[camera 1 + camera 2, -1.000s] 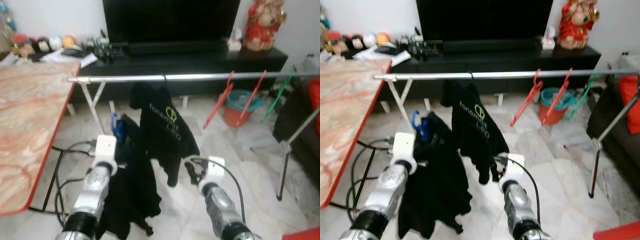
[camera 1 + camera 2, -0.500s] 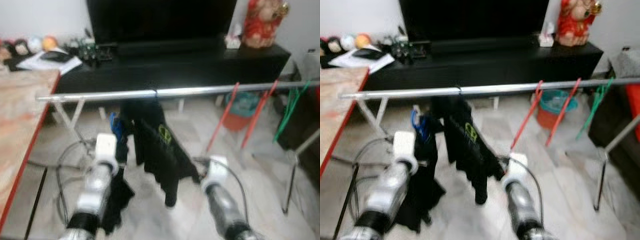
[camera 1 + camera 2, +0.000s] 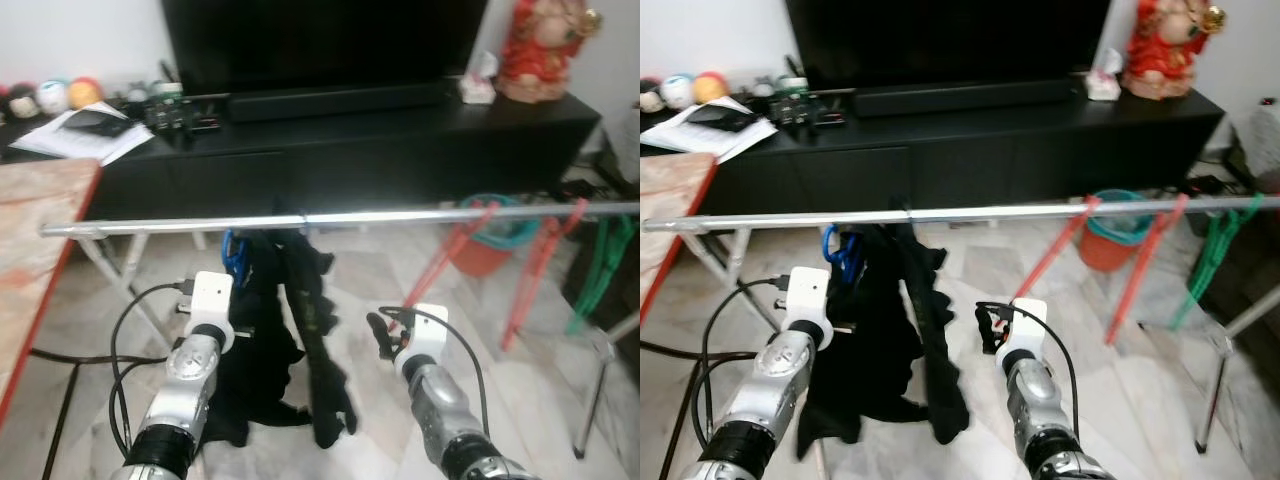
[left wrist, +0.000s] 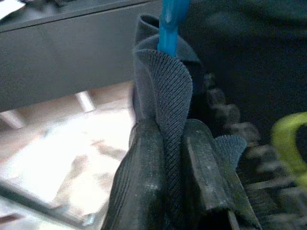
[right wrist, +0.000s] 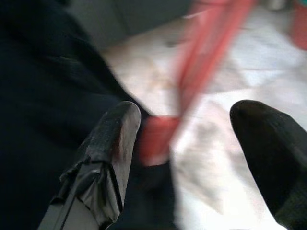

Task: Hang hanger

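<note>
The left gripper, jaws closed on the collar of a black garment on its blue hanger, holds it just under the rail for hooking, while the right gripper waits wide open, empty.

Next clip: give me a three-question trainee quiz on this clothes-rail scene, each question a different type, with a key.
1. True or false: the left gripper has its jaws shut on dark cloth.
2. Which colour is the hanger nearest the left gripper? A red, B blue, C green.
3. Fill in: the right gripper has its jaws ____.

Key: 1 true, the cloth is pinched between them. 2 B, it sits just under the rail. 3 open, with nothing between them.
</note>
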### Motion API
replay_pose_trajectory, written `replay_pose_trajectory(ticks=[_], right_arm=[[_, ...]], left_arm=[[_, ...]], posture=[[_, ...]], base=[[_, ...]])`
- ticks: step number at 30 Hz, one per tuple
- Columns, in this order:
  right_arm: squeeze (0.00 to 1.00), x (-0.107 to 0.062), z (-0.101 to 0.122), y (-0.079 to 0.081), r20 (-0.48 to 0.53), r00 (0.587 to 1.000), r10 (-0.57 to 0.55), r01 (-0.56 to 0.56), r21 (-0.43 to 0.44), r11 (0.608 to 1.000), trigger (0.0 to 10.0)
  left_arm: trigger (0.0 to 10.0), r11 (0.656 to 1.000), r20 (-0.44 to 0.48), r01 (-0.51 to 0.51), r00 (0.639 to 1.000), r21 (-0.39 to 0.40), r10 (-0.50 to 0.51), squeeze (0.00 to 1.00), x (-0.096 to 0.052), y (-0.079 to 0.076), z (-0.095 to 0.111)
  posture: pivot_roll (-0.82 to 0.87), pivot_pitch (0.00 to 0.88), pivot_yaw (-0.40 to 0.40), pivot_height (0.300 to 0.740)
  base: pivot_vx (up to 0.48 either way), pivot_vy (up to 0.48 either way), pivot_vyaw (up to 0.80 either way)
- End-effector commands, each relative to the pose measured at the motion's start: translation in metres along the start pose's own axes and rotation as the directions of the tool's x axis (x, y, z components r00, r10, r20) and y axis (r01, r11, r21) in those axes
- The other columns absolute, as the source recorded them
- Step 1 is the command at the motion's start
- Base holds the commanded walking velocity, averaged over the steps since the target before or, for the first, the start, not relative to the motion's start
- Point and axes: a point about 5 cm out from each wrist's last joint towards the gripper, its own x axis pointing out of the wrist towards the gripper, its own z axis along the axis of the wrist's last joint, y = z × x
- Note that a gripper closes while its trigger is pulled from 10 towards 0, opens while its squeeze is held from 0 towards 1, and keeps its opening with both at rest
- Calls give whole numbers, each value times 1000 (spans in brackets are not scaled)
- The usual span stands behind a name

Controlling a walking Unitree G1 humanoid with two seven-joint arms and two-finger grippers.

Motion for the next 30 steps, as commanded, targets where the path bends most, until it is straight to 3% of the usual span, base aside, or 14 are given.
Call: replay_pose_trajectory(ticks=[1, 5, 15, 21, 27, 30], right_arm=[[0, -1, -5, 4, -12, 1000, 7, -7, 19, 1000, 10000], [0, -1, -5, 4, -11, 1000, 13, -12, 17, 1000, 10000], [0, -1, -4, 2, -15, 1000, 11, -11, 6, 1000, 10000], [0, -6, -12, -9, -52, 997, -63, 62, -27, 998, 10000], [0, -17, -43, -23, -257, 956, -138, 117, -95, 989, 10000], [0, -27, -64, -27, -383, 913, -144, 102, -128, 986, 10000]], left_arm=[[10000, 1000, 37, -1, 999, 12, 0, 0, -1, 1, 8], [10000, 1000, 46, -19, 999, 5, 18, 0, -2, 3, 10], [10000, 992, 110, -124, 986, 15, 121, 0, -5, 24, 26], [10000, 985, 111, -169, 980, 24, 165, 0, 1, 33, 32], [10000, 980, 59, -193, 980, 52, 190, 0, 15, 35, 33], [10000, 976, 27, -208, 978, 59, 207, 0, 24, 35, 36]], posture=[[11, 0, -19, 740], [9, 0, -23, 740], [4, 0, -29, 740], [5, 0, -31, 740], [-2, 0, -31, 740], [-15, 0, -30, 740]], base=[[0, 0, 0], [0, 0, 0], [0, 0, 0], [0, 0, 0], [0, 0, 0], [0, 0, 0]])
